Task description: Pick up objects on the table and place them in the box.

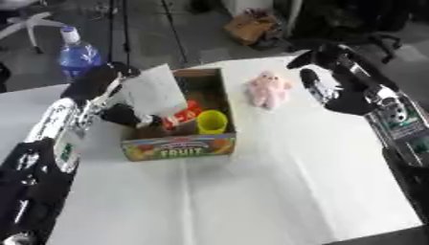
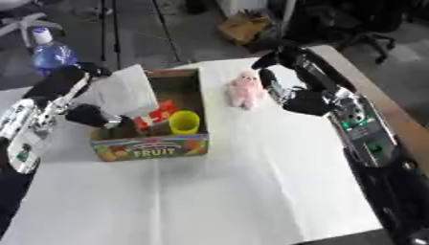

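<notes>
A cardboard box (image 1: 178, 146) printed "FRUIT" stands on the white table, left of centre. Inside it I see a yellow cup (image 1: 211, 122) and a red packet (image 1: 182, 115). My left hand (image 1: 107, 82) is at the box's left side, open at a flat white sheet-like thing (image 1: 156, 91) that stands tilted over the box's left half. A pink plush toy (image 1: 268, 89) lies on the table just right of the box. My right hand (image 2: 281, 79) hovers open high over the table, well up and to the right of the toy.
A blue water bottle (image 1: 78, 53) stands at the back left by the table's far edge. A brown carton (image 1: 251, 26) lies on the floor beyond the table. The white cloth (image 1: 276, 182) stretches bare toward the front and right.
</notes>
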`<action>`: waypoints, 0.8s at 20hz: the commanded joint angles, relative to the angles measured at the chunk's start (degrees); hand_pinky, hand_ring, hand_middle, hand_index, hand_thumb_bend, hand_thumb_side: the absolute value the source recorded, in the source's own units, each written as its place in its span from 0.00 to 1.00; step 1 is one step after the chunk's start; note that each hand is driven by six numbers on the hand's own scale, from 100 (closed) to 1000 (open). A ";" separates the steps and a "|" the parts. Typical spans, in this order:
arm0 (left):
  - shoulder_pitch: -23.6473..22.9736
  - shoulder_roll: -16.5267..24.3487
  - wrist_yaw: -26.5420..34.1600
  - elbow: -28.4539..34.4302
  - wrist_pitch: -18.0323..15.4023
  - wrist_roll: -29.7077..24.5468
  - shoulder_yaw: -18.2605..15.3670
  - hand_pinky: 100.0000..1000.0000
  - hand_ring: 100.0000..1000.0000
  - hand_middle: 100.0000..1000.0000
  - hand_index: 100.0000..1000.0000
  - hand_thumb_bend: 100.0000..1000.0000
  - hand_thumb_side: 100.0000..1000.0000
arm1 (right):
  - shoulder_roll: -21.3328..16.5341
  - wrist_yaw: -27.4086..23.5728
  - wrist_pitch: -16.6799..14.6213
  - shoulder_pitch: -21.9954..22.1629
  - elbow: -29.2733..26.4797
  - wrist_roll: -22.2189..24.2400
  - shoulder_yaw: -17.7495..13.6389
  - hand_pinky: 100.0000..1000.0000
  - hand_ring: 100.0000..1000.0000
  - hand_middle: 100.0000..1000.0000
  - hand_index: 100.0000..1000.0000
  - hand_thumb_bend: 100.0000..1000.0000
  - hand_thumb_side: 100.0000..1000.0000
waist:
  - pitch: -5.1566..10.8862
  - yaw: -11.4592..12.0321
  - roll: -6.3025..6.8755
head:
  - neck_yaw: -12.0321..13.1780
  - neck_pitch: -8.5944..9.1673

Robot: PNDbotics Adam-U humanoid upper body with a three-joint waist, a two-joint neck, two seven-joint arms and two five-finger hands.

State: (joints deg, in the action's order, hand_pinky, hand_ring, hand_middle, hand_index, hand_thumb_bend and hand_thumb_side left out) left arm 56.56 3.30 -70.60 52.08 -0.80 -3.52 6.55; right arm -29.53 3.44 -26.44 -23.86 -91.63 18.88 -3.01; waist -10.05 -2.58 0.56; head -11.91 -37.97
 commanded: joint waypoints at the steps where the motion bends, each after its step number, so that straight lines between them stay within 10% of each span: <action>1: 1.63 -0.59 -2.20 -1.14 2.29 7.02 -1.34 0.64 0.63 0.66 0.86 0.71 0.64 | -0.91 -0.50 -0.16 -1.12 -1.08 0.31 -0.05 0.74 0.69 0.81 0.92 0.05 0.45 | 0.60 -0.40 -0.11 | 0.42 0.97; 8: 1.78 -0.79 -2.72 -3.15 6.53 19.48 -2.86 0.70 0.72 0.73 0.86 0.75 0.73 | -0.70 -0.43 -0.24 -1.34 -0.89 0.58 0.05 0.74 0.69 0.81 0.92 0.04 0.46 | 0.35 -1.05 -0.03 | 0.60 1.22; 16: 1.61 -0.50 -1.02 -4.99 6.75 21.23 -3.11 0.70 0.73 0.75 0.86 0.83 0.77 | -0.70 -0.44 -0.28 -1.39 -0.72 0.62 0.01 0.74 0.69 0.81 0.92 0.03 0.46 | 0.53 -0.99 0.08 | 0.41 1.39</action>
State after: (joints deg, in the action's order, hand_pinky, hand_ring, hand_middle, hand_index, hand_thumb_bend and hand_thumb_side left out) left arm 56.91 2.26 -72.01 46.55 6.10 17.37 3.69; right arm -29.35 3.42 -26.56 -24.24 -91.63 19.30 -2.77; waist -10.49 -3.53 0.86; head -11.38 -37.20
